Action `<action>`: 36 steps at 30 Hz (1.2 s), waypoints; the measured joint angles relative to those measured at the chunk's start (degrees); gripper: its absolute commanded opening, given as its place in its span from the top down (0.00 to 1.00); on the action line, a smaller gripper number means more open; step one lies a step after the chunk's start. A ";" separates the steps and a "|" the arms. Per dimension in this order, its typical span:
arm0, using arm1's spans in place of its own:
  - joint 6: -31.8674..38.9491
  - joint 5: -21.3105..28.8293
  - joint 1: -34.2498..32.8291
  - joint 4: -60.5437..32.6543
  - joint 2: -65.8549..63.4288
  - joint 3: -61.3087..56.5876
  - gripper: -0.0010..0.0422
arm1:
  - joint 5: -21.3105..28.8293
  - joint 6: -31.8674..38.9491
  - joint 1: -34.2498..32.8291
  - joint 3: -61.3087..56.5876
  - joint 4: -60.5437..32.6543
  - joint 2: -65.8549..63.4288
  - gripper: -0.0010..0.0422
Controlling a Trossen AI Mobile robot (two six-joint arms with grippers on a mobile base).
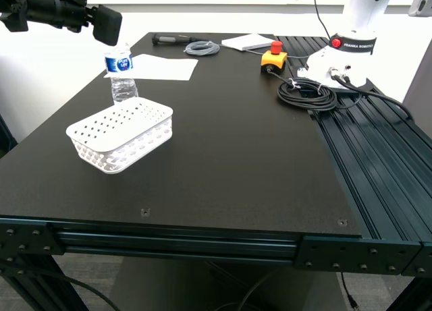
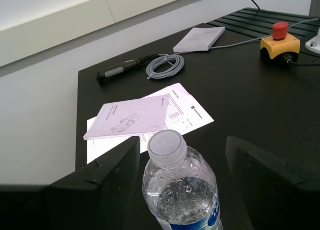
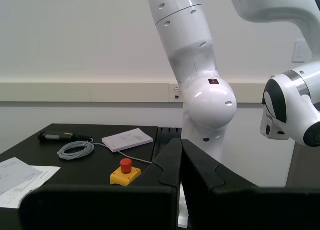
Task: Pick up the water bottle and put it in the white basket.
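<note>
The water bottle (image 1: 122, 75) stands upright at the exterior view's back left, with clear ribbed sides, a white cap and a blue label. In the first wrist view its cap (image 2: 167, 148) sits between the two black fingers (image 2: 112, 175). My first gripper (image 1: 106, 26) (image 2: 182, 157) is open, just above and behind the bottle, and does not touch it. The white basket (image 1: 121, 134) lies right in front of the bottle, its open side up. My second gripper (image 3: 180, 162) is shut and empty, and does not show in the exterior view.
Paper sheets (image 1: 162, 67) lie behind the bottle. A black tool (image 1: 172, 38), a grey cable coil (image 1: 202, 48) and a booklet (image 1: 248, 42) lie at the back. A yellow stop button (image 1: 273, 58), a black cable coil (image 1: 307, 94) and another white robot (image 1: 351, 44) are at the right.
</note>
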 measured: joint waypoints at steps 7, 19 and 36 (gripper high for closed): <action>0.00 -0.02 0.02 -0.02 0.00 0.00 0.98 | 0.17 -0.09 0.09 2.86 -0.57 3.65 0.50; 0.00 -0.02 -0.02 -0.13 0.00 0.00 0.98 | 1.25 2.60 0.31 12.24 -4.90 8.46 0.35; 0.00 -0.02 0.00 -0.17 0.00 0.00 0.98 | 3.06 3.37 0.52 13.75 -7.41 11.63 0.58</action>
